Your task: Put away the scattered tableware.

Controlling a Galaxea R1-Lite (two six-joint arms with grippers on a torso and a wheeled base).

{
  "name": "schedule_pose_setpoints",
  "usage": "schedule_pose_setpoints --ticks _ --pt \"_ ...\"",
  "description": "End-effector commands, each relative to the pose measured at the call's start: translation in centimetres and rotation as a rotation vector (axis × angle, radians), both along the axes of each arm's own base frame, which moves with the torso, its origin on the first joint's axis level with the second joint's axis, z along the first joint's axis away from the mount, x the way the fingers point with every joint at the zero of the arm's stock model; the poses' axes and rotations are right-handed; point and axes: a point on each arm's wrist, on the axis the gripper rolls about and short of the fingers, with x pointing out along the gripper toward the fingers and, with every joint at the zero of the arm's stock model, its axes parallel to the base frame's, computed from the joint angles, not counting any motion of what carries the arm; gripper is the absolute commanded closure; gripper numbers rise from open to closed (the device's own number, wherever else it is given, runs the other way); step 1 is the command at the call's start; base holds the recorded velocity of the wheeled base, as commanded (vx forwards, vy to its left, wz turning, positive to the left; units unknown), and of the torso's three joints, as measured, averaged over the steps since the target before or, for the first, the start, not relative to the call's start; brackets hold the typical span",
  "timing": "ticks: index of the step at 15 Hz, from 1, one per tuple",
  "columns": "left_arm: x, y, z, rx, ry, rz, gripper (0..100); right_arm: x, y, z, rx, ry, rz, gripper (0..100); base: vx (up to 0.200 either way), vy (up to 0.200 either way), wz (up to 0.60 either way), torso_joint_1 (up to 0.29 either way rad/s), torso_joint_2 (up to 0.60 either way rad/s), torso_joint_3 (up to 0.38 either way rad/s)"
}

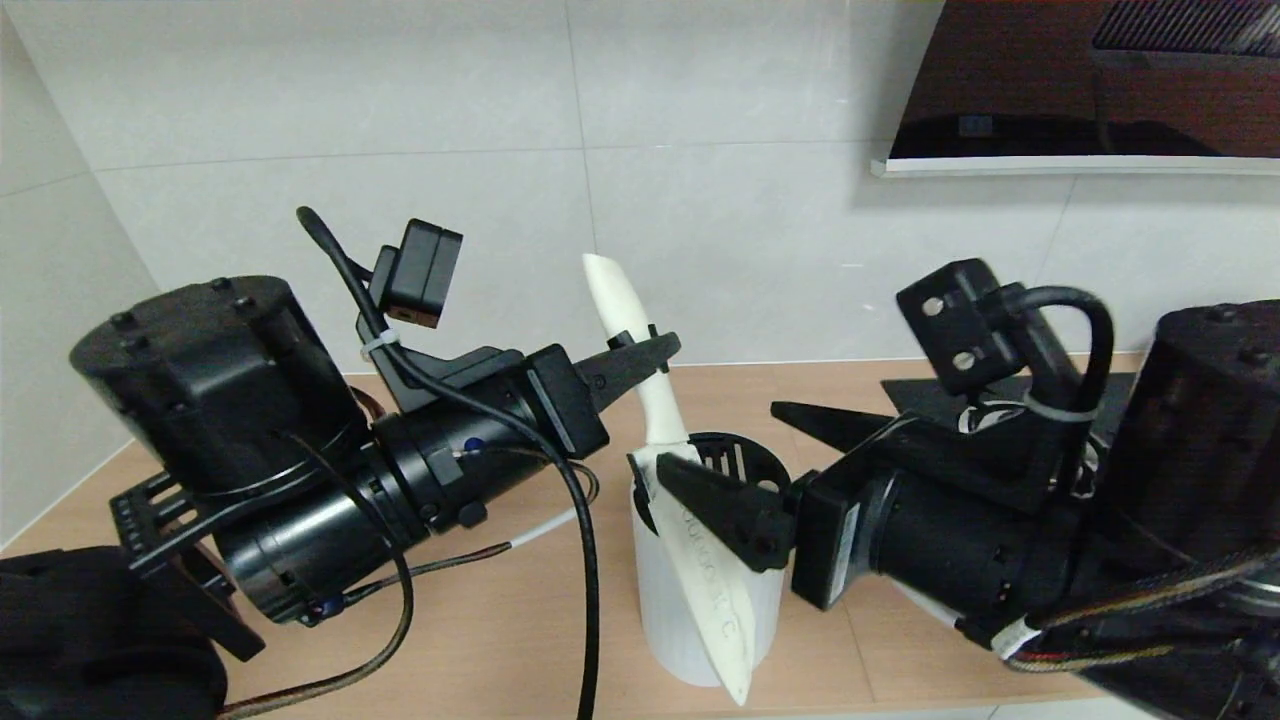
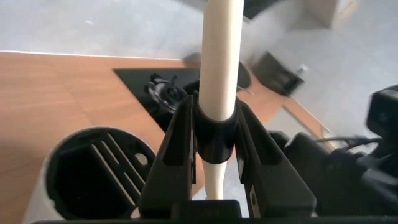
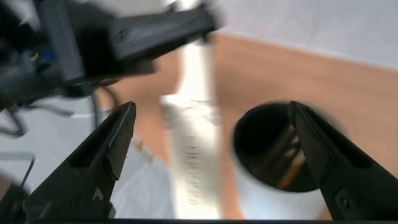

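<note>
A white knife [image 1: 625,310] hangs point-down and tilted, its long white blade [image 1: 712,600] crossing in front of a white cylindrical utensil holder [image 1: 660,610] with a black slotted insert. My left gripper [image 1: 648,362] is shut on the knife's handle [image 2: 221,56], above the holder [image 2: 74,168]. My right gripper [image 1: 745,450] stands open just right of the blade, at the holder's rim. In the right wrist view the right gripper [image 3: 211,109] spans the knife [image 3: 193,155] and the holder's dark mouth [image 3: 273,149], without touching either.
The holder stands near the wooden counter's front edge [image 1: 500,690]. A black cooktop [image 1: 930,395] lies at the back right, under a dark range hood [image 1: 1080,90]. A tiled wall closes the back.
</note>
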Motion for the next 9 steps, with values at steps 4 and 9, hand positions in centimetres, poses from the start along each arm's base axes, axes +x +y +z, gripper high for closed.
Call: schedule_pose_setpoints --ticks 4,9 --pt "2.9 -1.7 6.7 0.065 -0.061 0.227 100 1.5 -6.6 5.1 0.115 -0.097 -0.188 0 0.0 0.0 0.0 0.0 0.0 0.0" --pt "2.7 -4.1 6.4 0.208 -0.124 0.38 100 2.5 -8.0 5.0 0.09 -0.082 -0.257 0 0.0 0.0 0.0 0.0 0.0 0.0"
